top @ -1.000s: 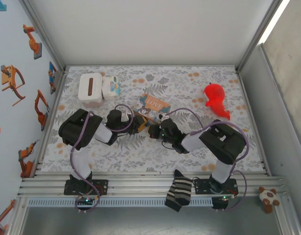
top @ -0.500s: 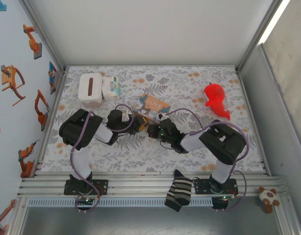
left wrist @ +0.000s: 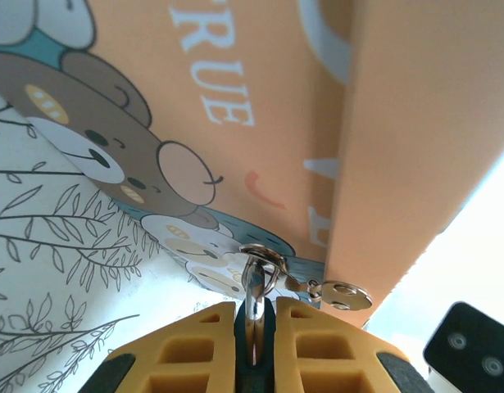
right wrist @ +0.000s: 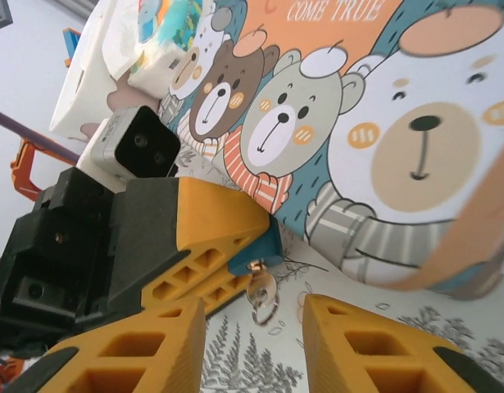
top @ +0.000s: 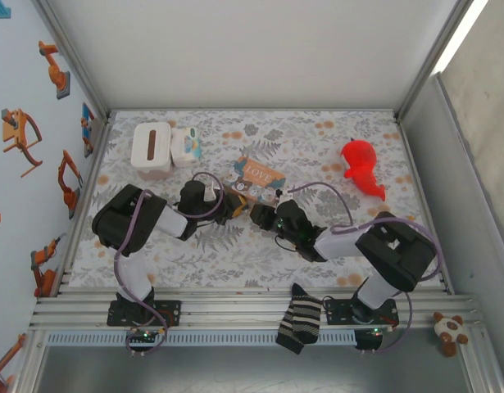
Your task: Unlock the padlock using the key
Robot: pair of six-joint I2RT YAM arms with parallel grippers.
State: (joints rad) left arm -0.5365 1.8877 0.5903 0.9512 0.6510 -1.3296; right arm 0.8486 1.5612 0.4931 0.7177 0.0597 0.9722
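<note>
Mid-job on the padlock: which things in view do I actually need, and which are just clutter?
For the job:
- padlock, clamped in the left pincer
- key, on a ring beside it
- right pincer, open, close by

Lying about:
- LOVE box
- tissue box
- small printed pack
- red toy
- striped sock
- plush toy

box (top: 258, 174) orange, cartoon bears | cloth (top: 317, 139) white, grey leaf print | padlock (right wrist: 266, 241) blue | sock (top: 299, 323) black-white striped
</note>
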